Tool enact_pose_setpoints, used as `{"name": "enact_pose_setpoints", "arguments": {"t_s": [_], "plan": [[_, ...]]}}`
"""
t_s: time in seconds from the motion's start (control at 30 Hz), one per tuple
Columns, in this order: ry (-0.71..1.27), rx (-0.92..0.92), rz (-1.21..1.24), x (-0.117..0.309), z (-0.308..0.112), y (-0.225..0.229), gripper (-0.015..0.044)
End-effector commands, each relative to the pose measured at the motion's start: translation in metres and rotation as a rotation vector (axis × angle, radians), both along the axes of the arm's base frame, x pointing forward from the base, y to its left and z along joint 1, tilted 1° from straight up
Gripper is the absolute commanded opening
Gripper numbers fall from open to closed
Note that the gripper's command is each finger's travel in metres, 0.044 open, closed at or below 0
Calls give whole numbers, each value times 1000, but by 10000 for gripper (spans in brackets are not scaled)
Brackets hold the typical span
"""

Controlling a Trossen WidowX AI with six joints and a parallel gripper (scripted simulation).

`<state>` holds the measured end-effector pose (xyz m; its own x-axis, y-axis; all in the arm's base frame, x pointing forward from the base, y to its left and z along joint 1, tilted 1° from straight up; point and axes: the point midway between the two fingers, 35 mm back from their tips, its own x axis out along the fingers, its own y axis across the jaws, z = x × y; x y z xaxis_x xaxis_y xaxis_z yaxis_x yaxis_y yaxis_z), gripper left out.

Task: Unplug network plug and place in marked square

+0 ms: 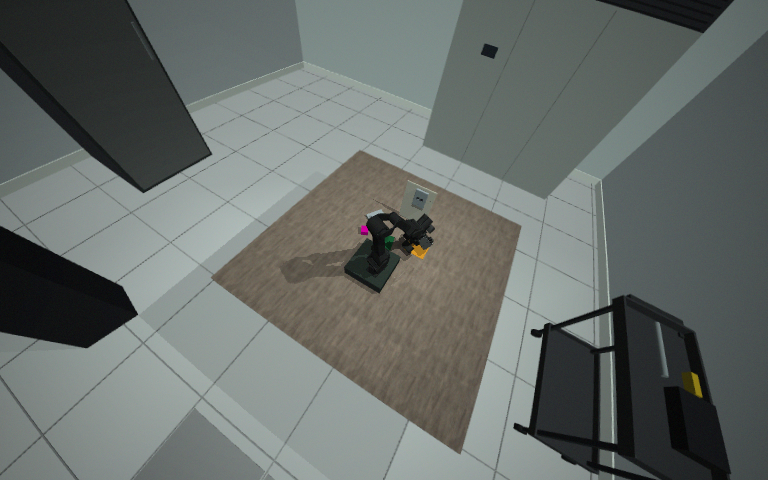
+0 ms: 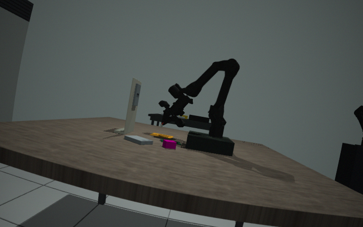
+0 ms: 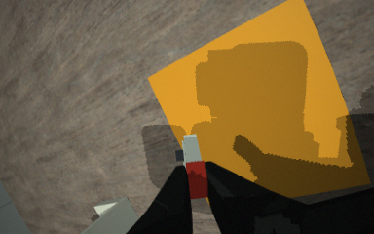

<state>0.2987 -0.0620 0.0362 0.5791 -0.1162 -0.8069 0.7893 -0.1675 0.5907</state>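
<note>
My gripper (image 3: 194, 172) (image 2: 162, 123) is shut on the plug (image 3: 192, 148) (image 2: 162, 124), which has a red body and a pale front end. It points steeply down and holds the plug above the table. The marked square (image 3: 292, 29) (image 2: 161, 135) (image 1: 419, 254) is a flat orange patch on the table. In the wrist view the plug's tip overlaps the square's left edge, and the arm's shadow covers much of the square. The socket (image 1: 420, 199) (image 2: 136, 94) is on the upright cream panel (image 2: 129, 115) (image 1: 407, 199), apart from the plug. The plug's tab is hard to make out.
A magenta block (image 1: 364, 230) (image 2: 168, 144), a pale grey slab (image 1: 374, 214) (image 2: 138, 140) and a green thing (image 1: 389, 242) lie near the arm's base (image 1: 372, 271) (image 2: 210, 144). The panel stands behind the square. A pale object (image 3: 114, 217) shows at the wrist view's lower left.
</note>
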Motion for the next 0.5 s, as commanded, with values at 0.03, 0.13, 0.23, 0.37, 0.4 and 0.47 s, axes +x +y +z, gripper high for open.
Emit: {"name": "enact_pose_setpoints", "arguments": {"t_s": [0.03,0.13,0.23,0.37,0.4,0.47], "plan": [[8,-4,-2,-1,-8,-1,0],[8,-4,-2,-1,-12,-1,0],[8,-4,-2,-1,-16,-1,0],[9,-4,-2,-1,-21,-1,0],[9,-4,-2,-1,-23,-1,0],[9,-4,-2,-1,-25,-1,0]]}}
